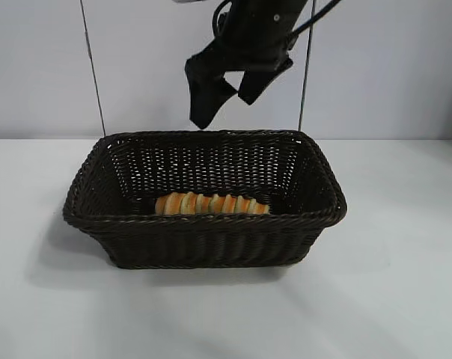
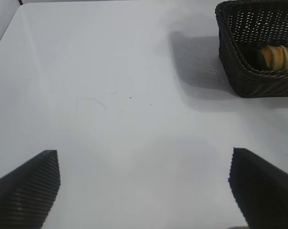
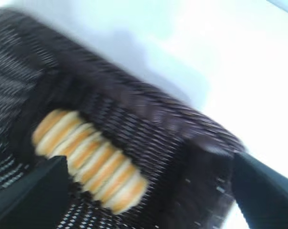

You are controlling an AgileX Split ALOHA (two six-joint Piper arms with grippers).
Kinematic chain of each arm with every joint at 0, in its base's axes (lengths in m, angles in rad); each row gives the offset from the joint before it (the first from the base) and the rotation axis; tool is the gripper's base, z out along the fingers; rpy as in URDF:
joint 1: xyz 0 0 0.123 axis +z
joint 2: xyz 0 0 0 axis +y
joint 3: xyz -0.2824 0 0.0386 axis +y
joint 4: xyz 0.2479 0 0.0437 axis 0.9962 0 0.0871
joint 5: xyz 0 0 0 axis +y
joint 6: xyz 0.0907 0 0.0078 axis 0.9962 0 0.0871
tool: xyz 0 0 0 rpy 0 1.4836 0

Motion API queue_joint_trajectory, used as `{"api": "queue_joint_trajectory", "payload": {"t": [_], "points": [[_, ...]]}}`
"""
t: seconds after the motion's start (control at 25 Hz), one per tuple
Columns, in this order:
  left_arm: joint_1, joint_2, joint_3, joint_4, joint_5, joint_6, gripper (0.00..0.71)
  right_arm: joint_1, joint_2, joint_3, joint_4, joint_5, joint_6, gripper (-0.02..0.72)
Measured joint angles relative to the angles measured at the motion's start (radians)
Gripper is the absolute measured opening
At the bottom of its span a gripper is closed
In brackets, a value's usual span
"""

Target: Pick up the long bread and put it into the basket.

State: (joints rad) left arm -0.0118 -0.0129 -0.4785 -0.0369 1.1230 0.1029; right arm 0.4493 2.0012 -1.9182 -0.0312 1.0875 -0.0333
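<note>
The long bread [image 1: 211, 203], golden with orange-brown stripes, lies flat inside the dark wicker basket [image 1: 203, 224] against its front wall. It also shows in the right wrist view as the long bread [image 3: 89, 157] and in the left wrist view as the long bread [image 2: 277, 56] inside the basket [image 2: 239, 67]. My right gripper [image 1: 224, 112] hangs open above the basket's back rim, holding nothing. My left gripper [image 2: 144, 164] is open over bare table, well away from the basket.
A white table [image 1: 405, 284] surrounds the basket on all sides. Two thin dark vertical rods [image 1: 93, 67] stand against the pale back wall behind the basket.
</note>
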Motion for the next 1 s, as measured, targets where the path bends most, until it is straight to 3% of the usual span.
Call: {"api": "queue_joint_trajectory", "payload": {"t": [0.08,0.32,0.68,1.0], "points": [[0.0,0.0,0.0,0.0,0.0,0.0,0.695,-0.044,0.0,-0.028,-0.017,0.04,0.033,0.663],[0.0,0.0,0.0,0.0,0.0,0.0,0.695,-0.223,0.0,-0.107,-0.032,0.139,0.04,0.663],[0.0,0.0,0.0,-0.002,0.0,-0.001,0.695,-0.582,0.0,-0.125,-0.038,0.151,0.04,0.663],[0.0,0.0,0.0,-0.002,0.0,-0.001,0.695,-0.762,-0.041,-0.115,0.075,0.152,0.021,0.663]]}}
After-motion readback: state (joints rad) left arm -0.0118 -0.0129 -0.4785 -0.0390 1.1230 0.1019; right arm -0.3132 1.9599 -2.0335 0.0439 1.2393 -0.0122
